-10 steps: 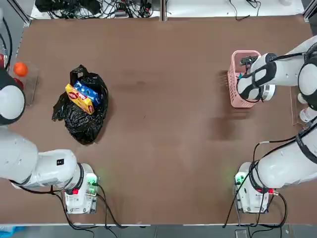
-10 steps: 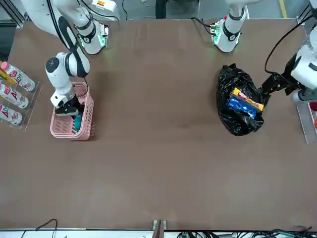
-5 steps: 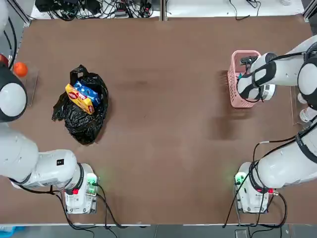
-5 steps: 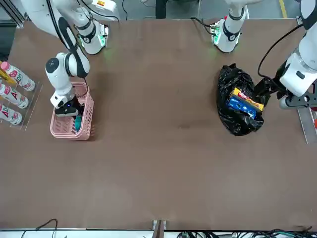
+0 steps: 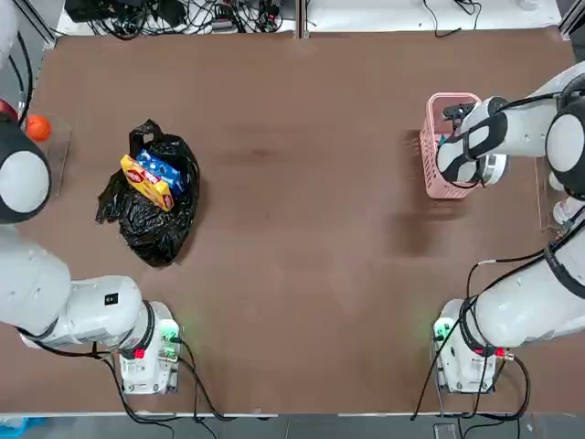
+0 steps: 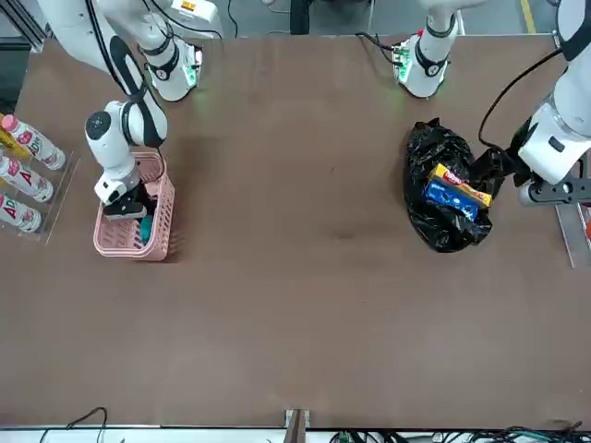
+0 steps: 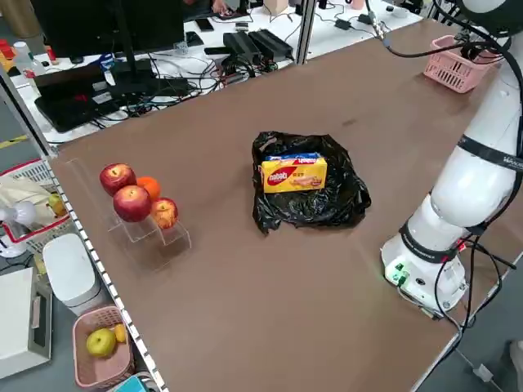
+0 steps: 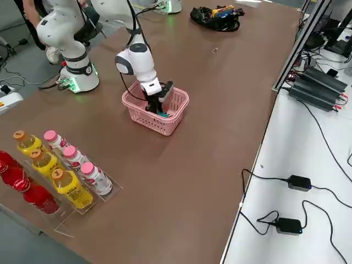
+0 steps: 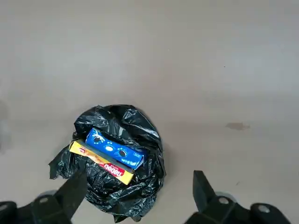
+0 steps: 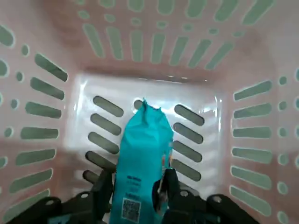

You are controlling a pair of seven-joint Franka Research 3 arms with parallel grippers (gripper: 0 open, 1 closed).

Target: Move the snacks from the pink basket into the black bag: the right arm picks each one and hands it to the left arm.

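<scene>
The right end effector [image 10: 136, 186] reaches down inside the pink basket [image 5: 428, 155], its 2 fingers [image 10: 103, 184] set on either side of the teal packet [image 10: 142, 154]. The fingers stand close against the packet's sides, only partly open; whether they already grip it firmly I cannot tell. The packet lies on the slotted basket floor, running lengthwise away from the fingers, its crimped end pointing to the far basket wall. In the front view the teal packet [image 6: 145, 228] shows just beside the right end effector [image 6: 125, 205], against the basket wall away from the bottles.

The left end effector [image 9: 136, 193] hangs above the tabletop [image 5: 302, 229] with its fingers [image 9: 202, 189] spread wide and nothing between them. The black bag [image 9: 117, 163] lies below and ahead of it, slightly toward 1 finger. On the bag's open folds rest 2 packets side by side and touching: the blue packet [image 9: 114, 149] on the far side from the end effector, the yellow packet [image 9: 100, 162] on the near side. In the front view the left end effector [image 6: 494, 166] sits just beside the bag [image 6: 443, 198].

White bottles [image 6: 23, 175] with red print lie in a rack beyond the basket, on the side away from the bag.
</scene>
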